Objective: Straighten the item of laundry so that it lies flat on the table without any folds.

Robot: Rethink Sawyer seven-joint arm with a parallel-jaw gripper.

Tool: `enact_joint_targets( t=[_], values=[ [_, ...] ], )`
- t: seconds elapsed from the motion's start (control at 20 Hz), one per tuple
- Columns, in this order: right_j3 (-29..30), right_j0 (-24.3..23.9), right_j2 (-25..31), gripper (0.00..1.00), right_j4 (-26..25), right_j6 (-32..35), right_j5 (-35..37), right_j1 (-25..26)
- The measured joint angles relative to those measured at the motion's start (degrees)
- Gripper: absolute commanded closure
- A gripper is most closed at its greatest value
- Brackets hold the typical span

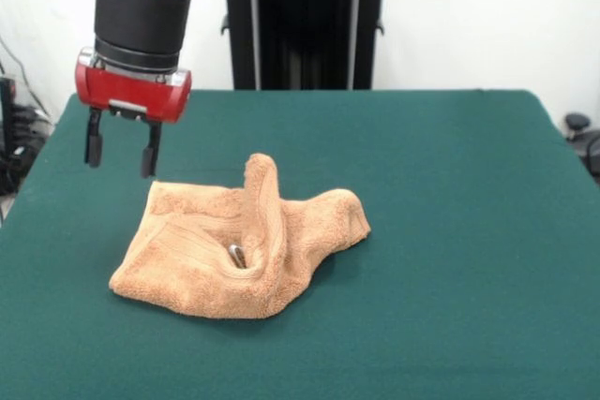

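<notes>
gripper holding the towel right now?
No. The gripper hangs open above the table, up and to the picture's left of the rumpled towel, with nothing between its fingers.

no readable text, labels, numbers anywhere

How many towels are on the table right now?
1. The towel lies bunched left of centre on the table, with a raised ridge in the middle; the open claw hangs above its far-left corner. A small shiny metal object shows in a fold of the towel.
</notes>
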Motion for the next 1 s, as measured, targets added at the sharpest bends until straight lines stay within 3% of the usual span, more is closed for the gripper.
enact_joint_targets(
  t=[0.55,1.0],
  values=[
    [-2.71,0.0,0.75,0.0,0.58,0.0,0.53,0.37],
    [-7.73,1.03,1.6,0.0,1.95,0.0,0.69,4.23]
  ],
)
